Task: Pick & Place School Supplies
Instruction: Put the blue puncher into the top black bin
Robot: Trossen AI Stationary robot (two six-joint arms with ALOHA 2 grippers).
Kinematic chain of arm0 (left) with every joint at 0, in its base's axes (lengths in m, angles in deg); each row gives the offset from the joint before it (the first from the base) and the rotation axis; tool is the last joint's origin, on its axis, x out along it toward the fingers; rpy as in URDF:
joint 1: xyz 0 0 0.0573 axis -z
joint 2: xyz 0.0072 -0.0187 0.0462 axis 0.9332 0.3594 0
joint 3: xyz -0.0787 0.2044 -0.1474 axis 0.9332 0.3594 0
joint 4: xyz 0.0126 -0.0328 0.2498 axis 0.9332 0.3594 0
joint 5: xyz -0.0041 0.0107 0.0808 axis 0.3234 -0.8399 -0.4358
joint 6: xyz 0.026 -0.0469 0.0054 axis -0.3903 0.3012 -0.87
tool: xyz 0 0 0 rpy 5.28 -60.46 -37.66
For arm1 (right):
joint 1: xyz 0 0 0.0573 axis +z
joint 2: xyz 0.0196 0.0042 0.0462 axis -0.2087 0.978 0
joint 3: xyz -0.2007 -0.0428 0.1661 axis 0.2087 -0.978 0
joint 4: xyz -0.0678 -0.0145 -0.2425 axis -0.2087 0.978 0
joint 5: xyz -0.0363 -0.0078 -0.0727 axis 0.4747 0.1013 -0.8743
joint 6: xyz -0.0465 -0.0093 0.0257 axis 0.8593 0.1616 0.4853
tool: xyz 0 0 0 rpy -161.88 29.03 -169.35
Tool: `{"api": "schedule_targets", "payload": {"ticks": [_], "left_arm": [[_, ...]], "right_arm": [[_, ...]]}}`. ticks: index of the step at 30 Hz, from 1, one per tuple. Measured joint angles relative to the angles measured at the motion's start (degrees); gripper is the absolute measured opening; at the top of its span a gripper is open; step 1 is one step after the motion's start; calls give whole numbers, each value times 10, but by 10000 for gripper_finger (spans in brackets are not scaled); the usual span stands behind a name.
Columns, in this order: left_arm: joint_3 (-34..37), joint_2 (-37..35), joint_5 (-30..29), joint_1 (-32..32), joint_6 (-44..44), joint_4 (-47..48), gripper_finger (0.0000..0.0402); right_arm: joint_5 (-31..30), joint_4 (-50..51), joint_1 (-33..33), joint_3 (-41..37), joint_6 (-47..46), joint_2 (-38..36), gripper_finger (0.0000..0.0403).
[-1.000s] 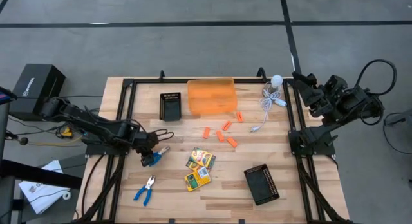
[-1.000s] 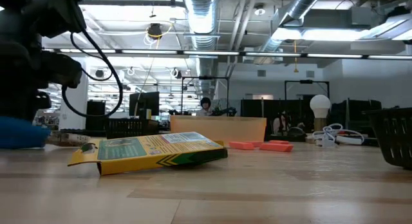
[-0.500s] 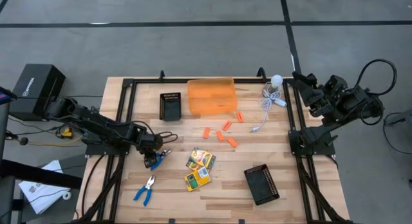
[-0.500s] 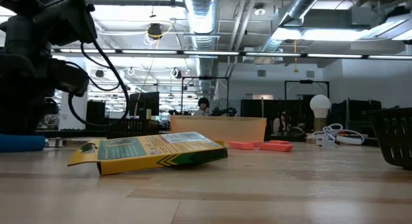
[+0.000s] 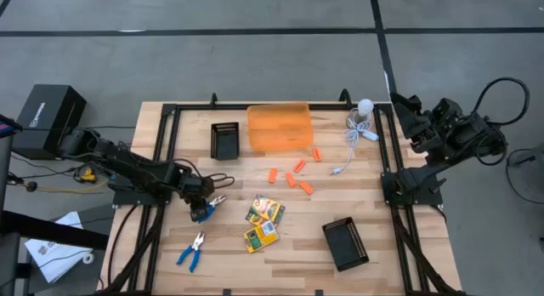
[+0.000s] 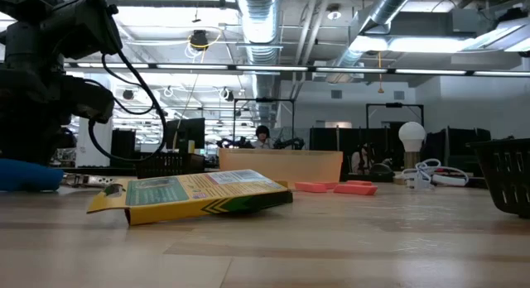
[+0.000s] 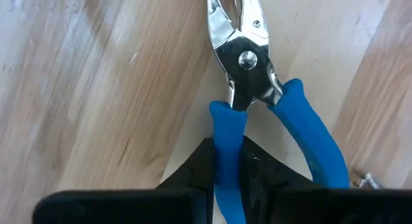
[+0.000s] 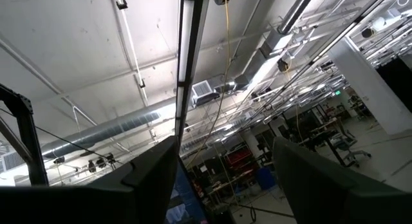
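A pair of blue-handled pliers (image 5: 206,210) lies on the wooden table at the near left, with my left gripper (image 5: 199,202) shut on one of its handles. The second pair of pliers (image 5: 191,250) lies nearer the front edge. Two yellow-and-green crayon boxes (image 5: 265,209) (image 5: 261,237) lie flat near the table's middle, and several orange sticks (image 5: 293,177) are scattered beyond them. My right gripper (image 8: 225,179) stands open at the table's right edge (image 5: 406,117), raised and pointing at the ceiling. My left gripper (image 7: 226,156) pinches one blue handle (image 7: 226,130) of the pliers between its two fingers (image 7: 193,169), a little below the pivot. It comes slanting down from the table's left. The other handle (image 7: 309,134) stands free beside the fingers, and the steel jaws (image 7: 232,18) lie on the wood.
An orange bin (image 5: 279,128) sits at the far middle with a black ridged tray (image 5: 224,139) to its left. Another black tray (image 5: 345,243) is at the near right. A white cable with a bulb (image 5: 357,126) lies at the far right.
My left gripper has gone a little toward the table's near edge and down onto the pliers, which have shifted slightly on the wood. The right arm has moved slightly.
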State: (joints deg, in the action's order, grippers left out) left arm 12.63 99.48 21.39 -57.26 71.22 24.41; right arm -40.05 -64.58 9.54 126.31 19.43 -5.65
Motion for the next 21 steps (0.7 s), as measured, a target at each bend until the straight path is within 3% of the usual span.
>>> {"api": "schedule_targets", "payload": {"ticks": [6, 12, 21], "left_arm": [[-6, -108, -19, -10, 105, -72, 33], [-7, -202, -145, -29, 164, -181, 33], [-7, -190, -234, -137, 134, -184, 33]], "right_arm": [[0, -10, 0, 0, 19, -1, 244], [0, -13, 0, 0, 30, -1, 244], [0, -36, 0, 0, 30, -1, 244]]}}
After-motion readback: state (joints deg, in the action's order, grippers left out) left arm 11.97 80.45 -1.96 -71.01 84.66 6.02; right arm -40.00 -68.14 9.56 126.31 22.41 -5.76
